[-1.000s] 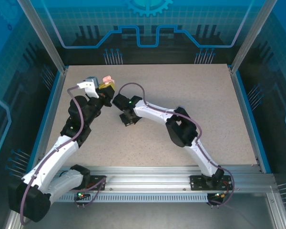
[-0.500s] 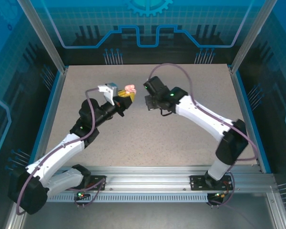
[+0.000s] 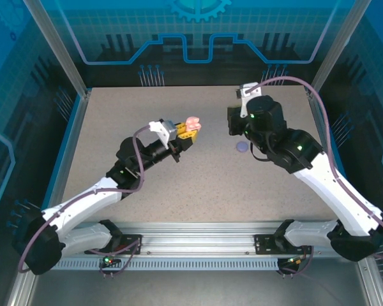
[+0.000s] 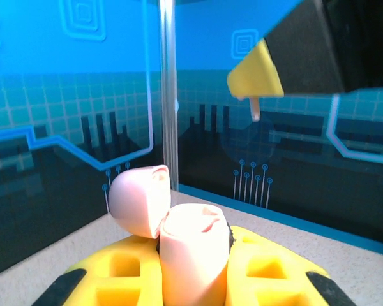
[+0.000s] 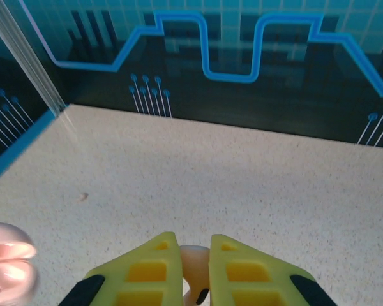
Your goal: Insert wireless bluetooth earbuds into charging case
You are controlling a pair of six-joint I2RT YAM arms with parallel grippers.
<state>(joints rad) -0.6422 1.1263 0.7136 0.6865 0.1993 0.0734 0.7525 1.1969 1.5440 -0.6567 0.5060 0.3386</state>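
Within the last second both arms have swung to the right and now face each other. The left end effector (image 3: 185, 130) is clamped on the open pink charging case (image 4: 193, 255). The right end effector (image 5: 193, 245), nearly closed, pinches a pale earbud (image 5: 189, 262), near the case but apart from it. Judgement: insertion comes next. A purple disc (image 3: 243, 147) lies on the speckled bench (image 3: 179, 185), enclosed by blue-lit panels (image 3: 198, 38).
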